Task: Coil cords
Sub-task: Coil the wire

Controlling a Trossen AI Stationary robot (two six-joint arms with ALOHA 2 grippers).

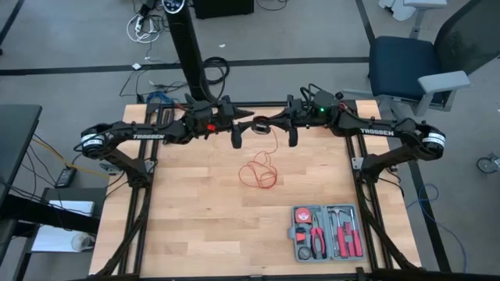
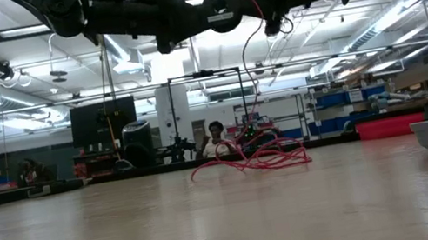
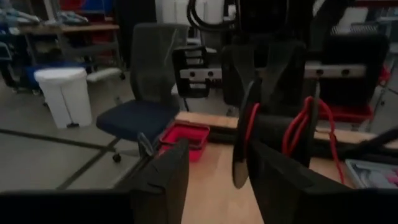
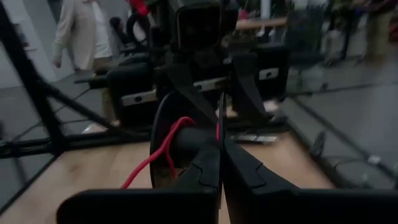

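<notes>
Lying in a loose tangle of loops near the middle of the wooden table (image 1: 195, 226), the thin, thread-like red cord (image 1: 259, 175) rises from there as a single strand to a dark round spool (image 2: 222, 10) held high between the two arms. A few red turns are wound on the spool's core. The right gripper (image 4: 219, 158) is closed, its fingers pinched on the thin rim of one spool flange. The left gripper (image 3: 214, 177) is partly open, its fingers standing either side of the other flange without gripping it. The tabletop is pale plank with a smooth matte grain. A grey tool case (image 1: 326, 232) lies near the front right corner, well apart from the cord, with bare board between them.
</notes>
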